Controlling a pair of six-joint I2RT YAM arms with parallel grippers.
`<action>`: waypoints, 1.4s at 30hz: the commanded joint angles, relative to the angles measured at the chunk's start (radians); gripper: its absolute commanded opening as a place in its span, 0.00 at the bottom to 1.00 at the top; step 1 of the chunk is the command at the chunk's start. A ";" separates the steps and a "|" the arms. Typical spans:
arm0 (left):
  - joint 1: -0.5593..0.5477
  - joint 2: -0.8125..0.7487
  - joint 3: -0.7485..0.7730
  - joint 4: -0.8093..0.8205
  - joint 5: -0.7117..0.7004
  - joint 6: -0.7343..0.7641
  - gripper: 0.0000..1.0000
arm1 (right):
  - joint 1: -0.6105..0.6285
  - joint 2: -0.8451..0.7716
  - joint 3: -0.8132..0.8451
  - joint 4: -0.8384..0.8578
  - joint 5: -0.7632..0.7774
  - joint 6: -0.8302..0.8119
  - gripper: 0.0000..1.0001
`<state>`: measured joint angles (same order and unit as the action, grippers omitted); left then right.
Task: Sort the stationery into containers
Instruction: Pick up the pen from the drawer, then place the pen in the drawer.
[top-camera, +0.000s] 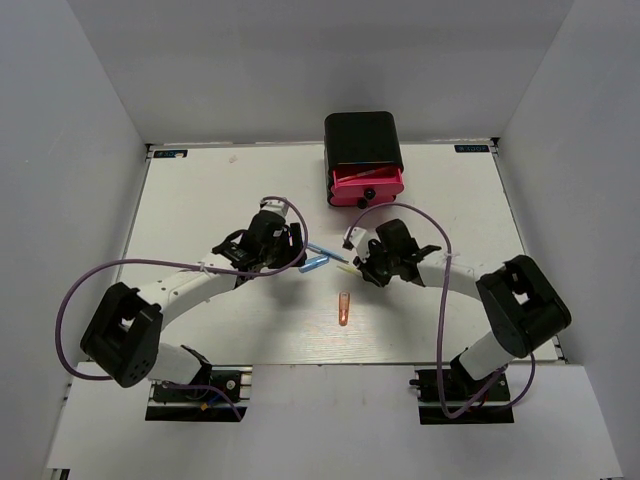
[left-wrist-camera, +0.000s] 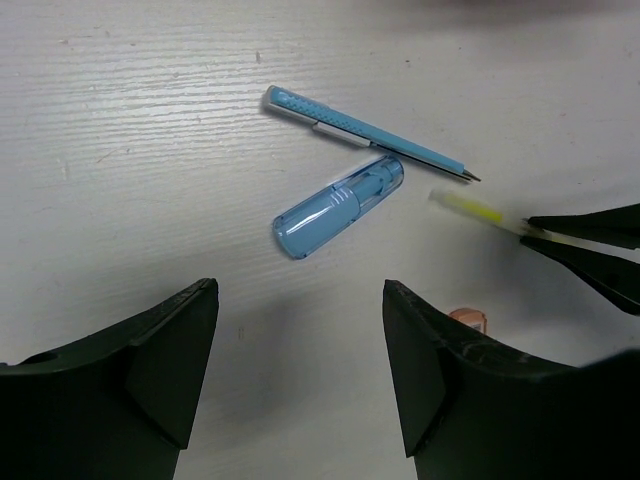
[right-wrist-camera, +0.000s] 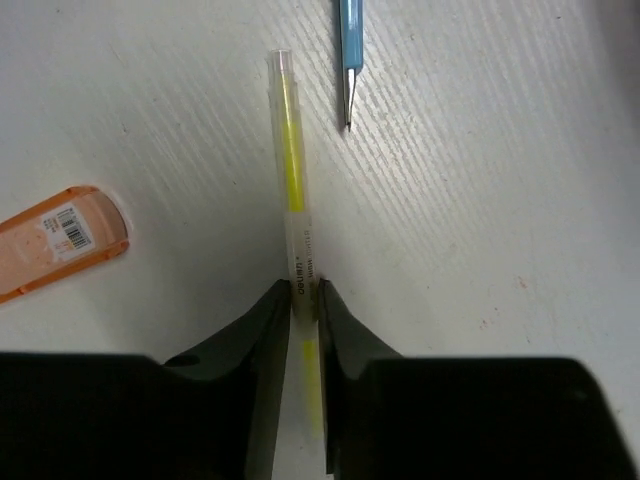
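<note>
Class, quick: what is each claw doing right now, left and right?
Left claw: open, holding nothing.
Right claw: closed on the yellow-green pen.

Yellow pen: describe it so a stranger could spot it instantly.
From the black drawer box at the table's far edge, look nearer, to mid-table. There the right end effector pinches the clear, yellow-cored pen; its neighbours are blue or orange.

Your right gripper (right-wrist-camera: 303, 295) has its fingers pinched on the clear yellow-green pen (right-wrist-camera: 290, 170), partway along the barrel. White table (right-wrist-camera: 480, 220) beneath. Orange marker (right-wrist-camera: 55, 240) lies left, apart. Blue pen (right-wrist-camera: 349, 50) tip sits just right of the far end, not touching.
</note>
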<state>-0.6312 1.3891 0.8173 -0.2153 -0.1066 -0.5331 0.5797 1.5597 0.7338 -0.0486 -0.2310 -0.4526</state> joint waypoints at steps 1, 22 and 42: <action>0.002 -0.052 -0.014 -0.010 -0.030 -0.011 0.77 | 0.012 -0.019 -0.072 0.009 0.150 -0.027 0.21; 0.002 -0.061 -0.032 -0.001 -0.019 -0.011 0.75 | -0.053 -0.382 0.043 0.189 -0.226 -0.035 0.00; 0.002 -0.140 -0.089 0.008 -0.028 -0.021 0.75 | -0.293 0.095 0.645 0.258 -0.591 -0.064 0.00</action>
<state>-0.6312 1.2896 0.7410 -0.2165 -0.1219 -0.5426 0.3286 1.6302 1.3052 0.2516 -0.6849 -0.4664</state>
